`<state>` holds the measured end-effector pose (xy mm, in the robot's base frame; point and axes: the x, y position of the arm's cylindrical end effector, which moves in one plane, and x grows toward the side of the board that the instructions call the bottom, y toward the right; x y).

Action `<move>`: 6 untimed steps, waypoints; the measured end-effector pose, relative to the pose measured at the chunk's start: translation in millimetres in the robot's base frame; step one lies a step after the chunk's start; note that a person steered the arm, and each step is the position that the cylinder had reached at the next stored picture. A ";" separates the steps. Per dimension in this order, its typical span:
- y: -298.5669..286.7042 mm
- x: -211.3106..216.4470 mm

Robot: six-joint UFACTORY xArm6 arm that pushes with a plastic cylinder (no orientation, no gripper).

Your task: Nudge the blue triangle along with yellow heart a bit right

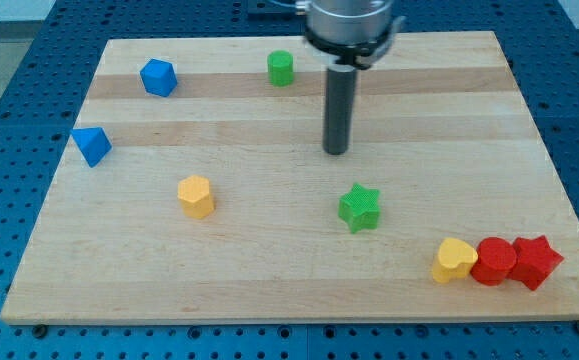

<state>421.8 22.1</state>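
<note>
Our tip (337,152) ends in a plain rod, so there is no hand to spread or pinch. It rests on the bench (269,300) just above the middle of the frame and touches no block. Nearest to it is the green star (359,208), just below and slightly right. The green cylinder (281,68) stands up and to the left.

The blue triangle (92,146) sits at the far left edge of the frame, well apart from our tip. The yellow heart (454,260) sits at the lower right and touches the red cylinder (493,261), which in turn touches the red star (535,262). The two task blocks lie far from each other, so we judge that each needs its own push.

For the triangle, we should bring the tip round to its left side, level with its middle, and push right in a short stroke. There is little bench left of it, so the approach has to be tight. An off-centre contact would probably spin it.

For the heart, we should come in from its left, passing below the green star and clear of the yellow hexagon-like block (196,196). A short push matters here, since the red pair will likely be shoved toward the right edge.
</note>
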 end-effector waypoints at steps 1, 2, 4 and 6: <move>-27.3 51.4; -22.4 72.2; 28.9 90.0; 72.9 90.0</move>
